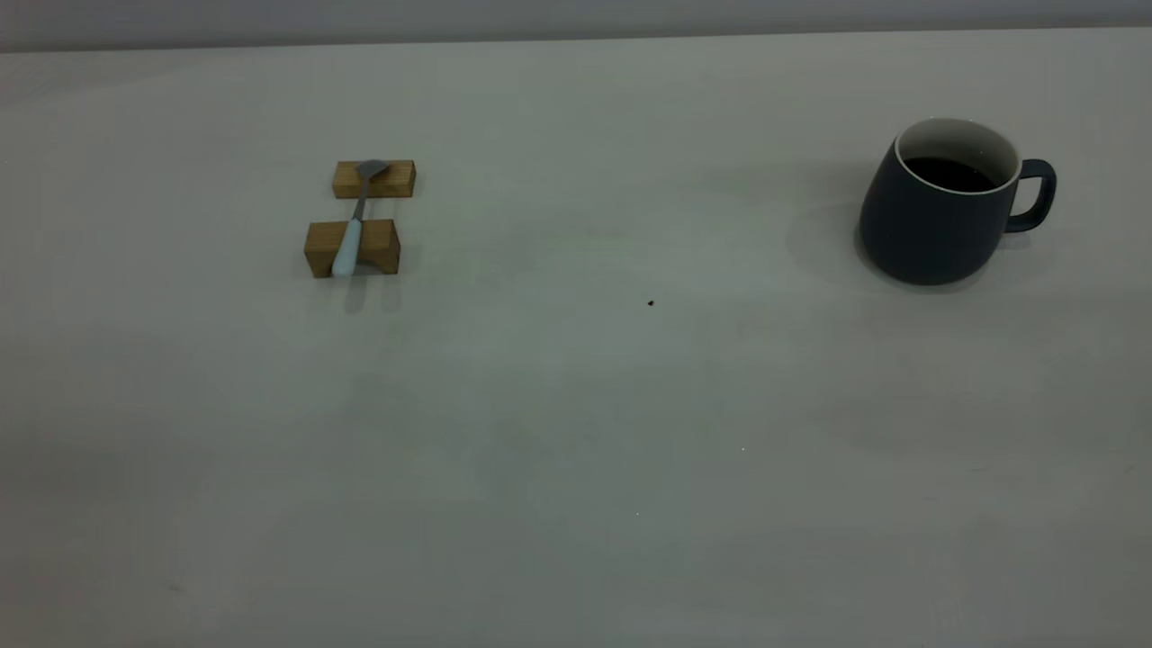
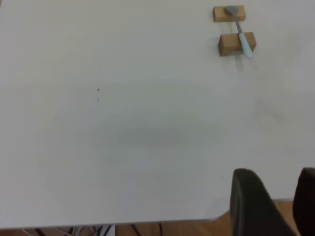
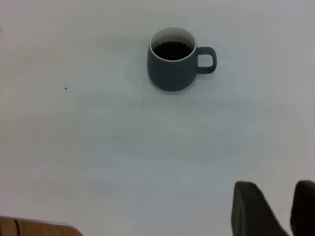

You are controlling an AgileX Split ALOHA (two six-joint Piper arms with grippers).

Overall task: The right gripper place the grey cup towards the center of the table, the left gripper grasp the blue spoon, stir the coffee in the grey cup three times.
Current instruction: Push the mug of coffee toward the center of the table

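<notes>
Both pincers, left (image 2: pixel 278 206) and right (image 3: pixel 275 209), seem slightly parted, empty; grey cup (image 1: pixel 936 216) holds coffee (image 1: pixel 949 174).

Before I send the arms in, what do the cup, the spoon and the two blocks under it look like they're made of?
The grey cup looks like glazed ceramic: matte slate outside, glossy white inside.
The blue spoon seems to have a pale blue plastic or enamel handle and a dull grey metal neck and bowl; I cannot confirm this.
The two blocks look like bare wood, tan with faint grain.
</notes>
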